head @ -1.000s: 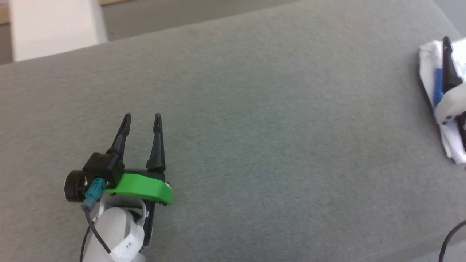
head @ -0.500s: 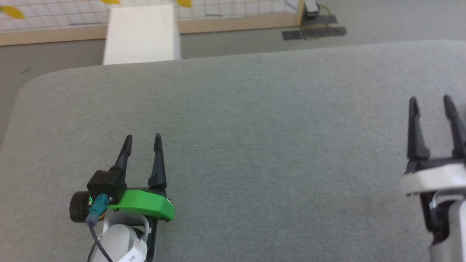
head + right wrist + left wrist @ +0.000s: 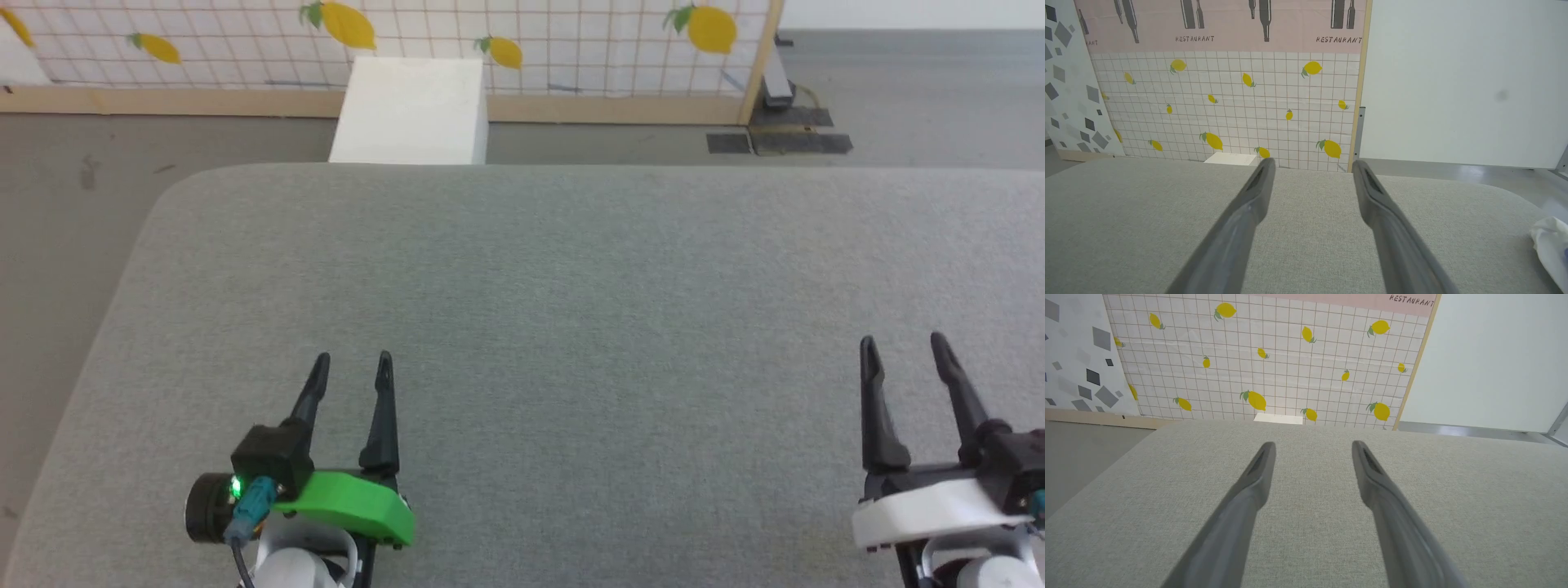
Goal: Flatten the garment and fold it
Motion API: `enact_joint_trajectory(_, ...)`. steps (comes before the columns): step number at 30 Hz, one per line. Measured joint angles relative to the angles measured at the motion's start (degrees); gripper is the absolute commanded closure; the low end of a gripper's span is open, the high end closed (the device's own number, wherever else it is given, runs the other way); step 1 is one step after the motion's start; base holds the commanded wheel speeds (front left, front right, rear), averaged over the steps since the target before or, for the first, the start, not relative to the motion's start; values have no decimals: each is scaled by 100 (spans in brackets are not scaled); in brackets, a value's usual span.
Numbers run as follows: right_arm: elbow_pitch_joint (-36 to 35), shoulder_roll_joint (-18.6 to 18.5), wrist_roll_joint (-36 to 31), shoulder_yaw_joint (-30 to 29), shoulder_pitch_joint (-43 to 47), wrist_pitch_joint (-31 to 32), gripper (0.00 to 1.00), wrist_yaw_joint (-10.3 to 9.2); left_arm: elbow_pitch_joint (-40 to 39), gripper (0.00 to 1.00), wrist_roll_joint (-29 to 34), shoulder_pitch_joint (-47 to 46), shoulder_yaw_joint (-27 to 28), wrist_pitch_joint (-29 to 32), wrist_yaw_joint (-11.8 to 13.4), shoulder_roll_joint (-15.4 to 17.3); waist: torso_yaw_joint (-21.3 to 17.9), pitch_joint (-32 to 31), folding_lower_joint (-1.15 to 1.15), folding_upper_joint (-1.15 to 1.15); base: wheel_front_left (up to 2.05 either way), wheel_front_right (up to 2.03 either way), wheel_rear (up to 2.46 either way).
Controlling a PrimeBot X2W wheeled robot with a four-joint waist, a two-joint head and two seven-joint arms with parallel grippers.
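I see the garment [image 3: 1551, 244] as a crumpled white bunch with a hint of blue, lying on the grey bench [image 3: 571, 310] at the lower right edge of my right wrist view, apart from the right end effector [image 3: 902, 341]. That one and the left end effector [image 3: 353, 359] both hover over the bench, fingers spread wide, gripping nothing. Beyond the bench stands a white box [image 3: 412, 110].

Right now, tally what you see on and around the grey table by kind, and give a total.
Grippers: 2 (left gripper, right gripper, both open)
Garments: 1 (garment, bunched, at the right wrist view's right edge)
White blocks: 1 (white block, farther back)
Total: 4
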Motion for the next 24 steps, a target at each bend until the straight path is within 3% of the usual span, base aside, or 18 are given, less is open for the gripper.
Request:
enact_joint_trajectory(18,-12,36,126,159,270,11,0,0,-44,0,-148,208,-177,0,175,-4,174,-171,0,0,0,0,0)
enact_joint_trajectory(19,-7,36,131,160,270,10,100,0,-40,100,-149,208,-181,0,175,-4,169,-176,0,0,0,0,0)
enact_joint_trajectory(24,-8,35,129,157,270,10,100,0,-38,100,-147,205,-179,3,172,-3,167,-178,0,0,0,0,0)
